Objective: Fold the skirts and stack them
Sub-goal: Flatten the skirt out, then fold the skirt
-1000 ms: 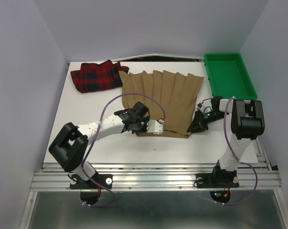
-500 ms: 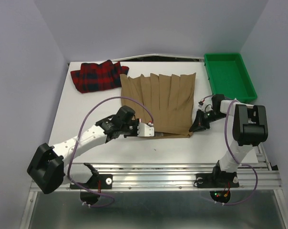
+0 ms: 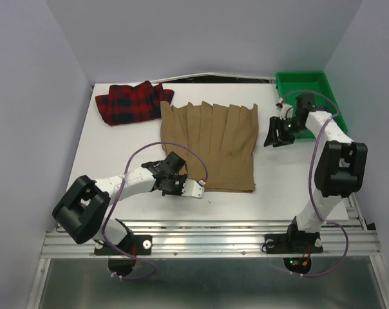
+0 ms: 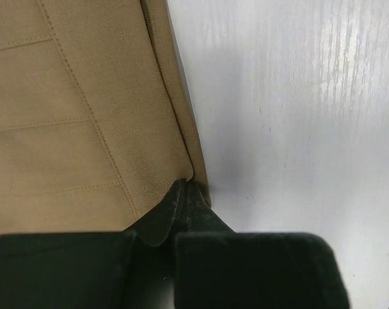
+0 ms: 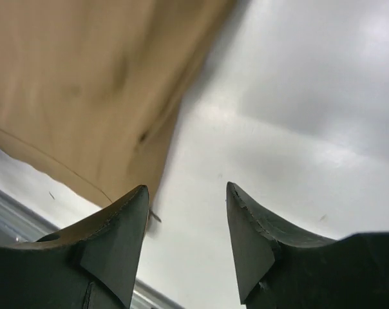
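The tan skirt (image 3: 214,141) lies flat and pleated in the middle of the table, its near edge toward the arms. My left gripper (image 3: 180,185) sits low at the skirt's near left corner. In the left wrist view its fingertips (image 4: 183,183) are pressed together on the folded edge of the tan cloth (image 4: 72,109). My right gripper (image 3: 275,137) hovers open off the skirt's right edge, beside the tray. Nothing lies between its fingers (image 5: 187,193); the tan skirt (image 5: 85,77) shows to their left. The red plaid skirt (image 3: 133,103) lies bunched at the back left.
A green plastic tray (image 3: 326,109) stands at the back right, with the right arm's wrist over its left rim. Purple walls close in the table on three sides. The metal rail with both arm bases runs along the near edge (image 3: 207,241).
My right gripper opened, let go of the skirt's near right corner and rose back toward the tray. My left gripper drew the near edge leftward and nearer; the skirt lies narrower.
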You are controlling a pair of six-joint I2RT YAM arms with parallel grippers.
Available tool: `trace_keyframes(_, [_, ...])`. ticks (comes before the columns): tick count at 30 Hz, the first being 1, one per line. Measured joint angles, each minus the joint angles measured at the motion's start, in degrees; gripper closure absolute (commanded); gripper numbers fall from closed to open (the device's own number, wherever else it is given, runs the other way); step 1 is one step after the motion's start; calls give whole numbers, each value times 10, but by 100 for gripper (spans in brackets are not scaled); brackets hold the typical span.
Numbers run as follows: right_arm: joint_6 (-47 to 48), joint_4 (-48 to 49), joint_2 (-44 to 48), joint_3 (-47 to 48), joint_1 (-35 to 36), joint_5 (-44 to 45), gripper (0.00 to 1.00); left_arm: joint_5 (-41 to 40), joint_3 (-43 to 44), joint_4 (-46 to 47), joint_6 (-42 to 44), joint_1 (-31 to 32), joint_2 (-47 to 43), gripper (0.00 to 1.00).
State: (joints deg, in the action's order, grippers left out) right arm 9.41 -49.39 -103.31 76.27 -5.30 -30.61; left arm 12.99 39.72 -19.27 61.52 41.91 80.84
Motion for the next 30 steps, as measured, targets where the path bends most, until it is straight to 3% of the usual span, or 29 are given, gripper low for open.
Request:
trace_keyframes(1, [2,1,-1,38,0,1,43,-1,0,-3,9,0,-1,67])
trace_keyframes(3, [3,8,-7,104,1,-5,46,-7,-3,-7,20,0,-6,51])
trace_keyframes(10, [11,39,-125,253,65,-12,52,-7,-25,-48,36,-2,-115,37])
trace_keyframes(16, [12,57,-233,275,109,-8,58,28,6,-64,-11,-31,-207,34])
trace_keyframes(20, [9,74,-272,282,101,1,64,61,33,-44,-87,-74,-229,43])
trace_keyframes(25, [19,122,-244,224,96,12,69,77,52,10,-192,-104,-166,52])
trace_keyframes(30, [54,163,-156,88,97,41,73,99,62,53,-277,-125,-79,55])
